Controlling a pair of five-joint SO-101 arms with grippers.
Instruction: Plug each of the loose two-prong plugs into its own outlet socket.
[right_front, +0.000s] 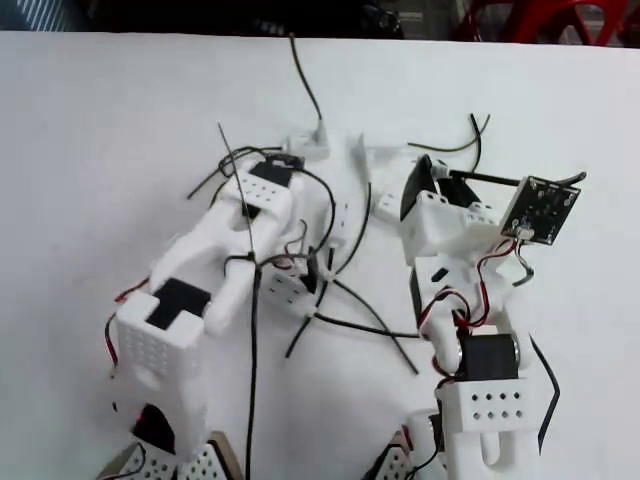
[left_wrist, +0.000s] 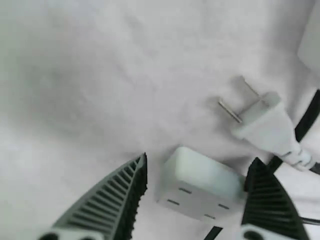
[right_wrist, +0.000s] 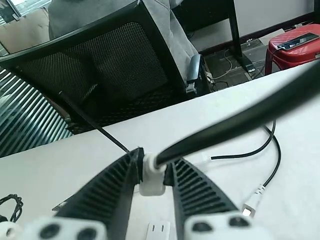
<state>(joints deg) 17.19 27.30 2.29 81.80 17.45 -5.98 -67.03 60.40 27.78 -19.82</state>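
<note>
My left claw (left_wrist: 200, 162) is spread wide and holds nothing. A white socket block (left_wrist: 200, 190) sits on the table (left_wrist: 75, 75) between its two ribbed fingers (left_wrist: 120, 200), and I see a gap only on its left. The block's slotted face is turned up toward the claw. A loose plug (left_wrist: 260, 122) lies flat just ahead of one fingertip, near the block but apart from it. It is white, and its two bare prongs point away from the claw. Its black cord (left_wrist: 307, 117) trails back past that same finger.

My right claw (right_wrist: 152, 162) is pressed together on a second plug (right_wrist: 150, 182), pinching its white body between both fingers (right_wrist: 195, 195). This plug's thick black lead (right_wrist: 240, 120) rises out of the grip and runs off to the right, back past the camera. I cannot see its prongs. Directly under the claw, close to the pinched plug's lower end, is another socket (right_wrist: 160, 230) with two slots showing. I cannot tell whether plug and socket touch. Out ahead and to one side of the claw, a third plug (right_wrist: 252, 202) rests on the table at the end of a thin black wire (right_wrist: 275, 165). Beyond the table's far edge stands a mesh chair (right_wrist: 115, 75).
</note>
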